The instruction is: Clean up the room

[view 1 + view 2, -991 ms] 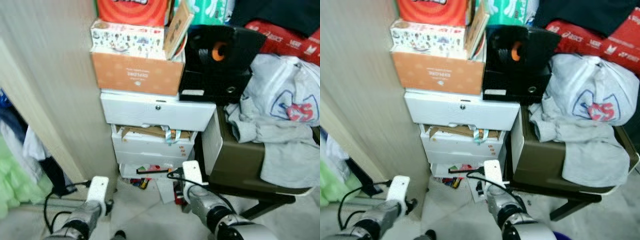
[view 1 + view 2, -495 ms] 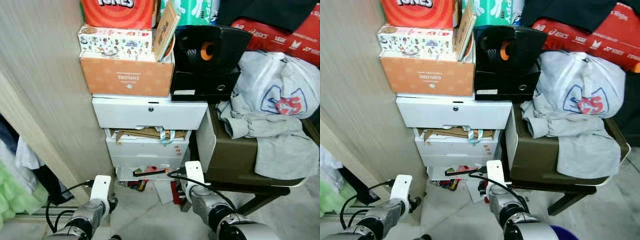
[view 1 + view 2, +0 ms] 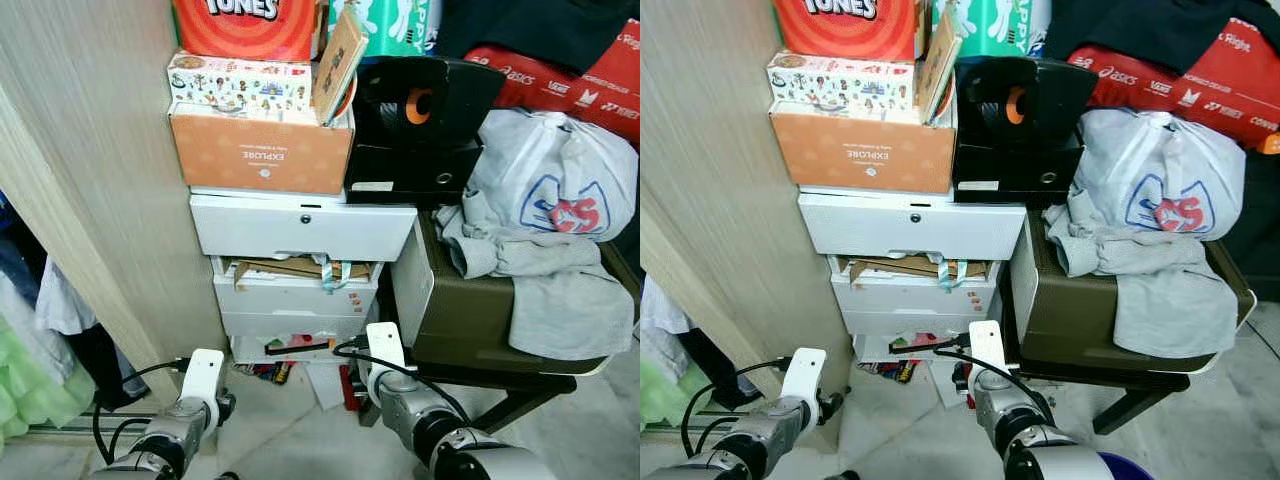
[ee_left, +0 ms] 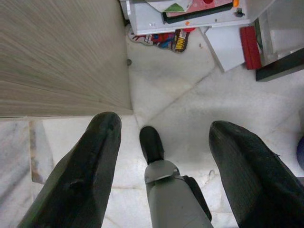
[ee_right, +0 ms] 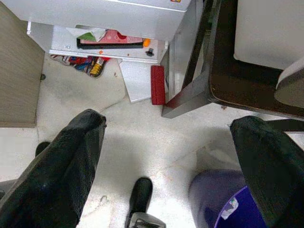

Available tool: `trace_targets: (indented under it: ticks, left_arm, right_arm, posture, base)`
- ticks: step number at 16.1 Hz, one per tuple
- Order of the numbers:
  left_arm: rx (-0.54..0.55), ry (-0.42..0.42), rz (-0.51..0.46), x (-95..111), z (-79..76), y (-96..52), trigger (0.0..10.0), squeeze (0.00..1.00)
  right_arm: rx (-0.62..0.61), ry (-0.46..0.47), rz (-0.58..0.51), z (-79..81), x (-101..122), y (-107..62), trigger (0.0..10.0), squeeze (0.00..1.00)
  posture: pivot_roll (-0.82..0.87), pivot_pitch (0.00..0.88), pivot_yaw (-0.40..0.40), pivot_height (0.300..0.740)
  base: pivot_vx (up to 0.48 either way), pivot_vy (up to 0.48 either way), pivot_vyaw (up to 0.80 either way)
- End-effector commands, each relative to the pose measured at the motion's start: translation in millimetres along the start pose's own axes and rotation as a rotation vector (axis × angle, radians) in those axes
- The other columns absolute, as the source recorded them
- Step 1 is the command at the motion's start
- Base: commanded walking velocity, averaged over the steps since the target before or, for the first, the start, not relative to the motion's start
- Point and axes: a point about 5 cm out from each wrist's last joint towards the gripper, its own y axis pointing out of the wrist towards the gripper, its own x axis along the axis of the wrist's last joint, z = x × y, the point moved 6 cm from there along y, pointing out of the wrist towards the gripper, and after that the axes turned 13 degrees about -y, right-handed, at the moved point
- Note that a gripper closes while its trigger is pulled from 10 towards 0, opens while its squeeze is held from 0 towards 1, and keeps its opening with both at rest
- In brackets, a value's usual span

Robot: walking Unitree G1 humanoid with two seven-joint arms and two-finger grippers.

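Note:
Both arms hang low over the pale tiled floor. My left gripper (image 4: 165,122) is open with nothing between its fingers, beside a wooden panel (image 4: 57,52). My right gripper (image 5: 169,118) is also open and empty, above the floor before a white drawer unit (image 3: 300,230). Loose clutter lies at the unit's foot: a red flat item (image 5: 157,84), a white sheet (image 5: 134,80) and a colourful packet (image 5: 80,64). The lowest drawer (image 5: 109,45) stands partly open with small things in it. Grey clothing (image 3: 540,270) and a white plastic bag (image 3: 560,180) are resting on a brown box on a dark stool (image 3: 470,320).
An orange cardboard box (image 3: 260,150), more boxes and a black case (image 3: 420,120) are stacked on the drawer unit. A tall wooden panel (image 3: 90,180) stands on the left, with hanging clothes (image 3: 30,330) beyond. A purple bin (image 5: 223,204) sits by my right foot.
The head views have shifted and sharpened, so the camera moved. The arms hang as before and none of the things have moved.

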Motion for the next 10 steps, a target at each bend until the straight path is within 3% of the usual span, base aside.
trace_targets:
  ticks: [1,6,8,10]
  left_arm:
    - [-0.011,0.014,0.001,1.2,-3.1,0.2,10.0,0.0]
    - [-0.013,0.024,0.0,2.2,-3.4,0.2,10.0,0.0]
    - [-0.014,0.028,0.0,2.2,-3.8,0.2,10.0,0.0]
    - [-0.014,0.027,-0.003,3.0,-4.1,0.2,10.0,0.0]
  right_arm:
    - [0.0,-0.001,0.0,-1.6,1.5,0.1,10.0,0.0]
    - [0.002,-0.004,-0.006,-0.9,3.5,0.0,10.0,0.0]
    - [0.001,-0.005,-0.007,-1.0,4.0,0.0,10.0,0.0]
    - [0.001,-0.009,-0.011,-0.9,5.5,-0.1,10.0,0.0]
  posture:
    - [-0.06,0.048,-0.09,0.74]
    - [-0.06,0.05,-0.087,0.74]
    - [-0.06,0.05,-0.087,0.74]
    - [-0.07,0.052,-0.086,0.74]
  base:
    - [0.0,0.0,0.0]
    - [0.0,0.0,0.0]
    - [-0.48,0.0,0.0]
    - [0.0,0.0,0.0]
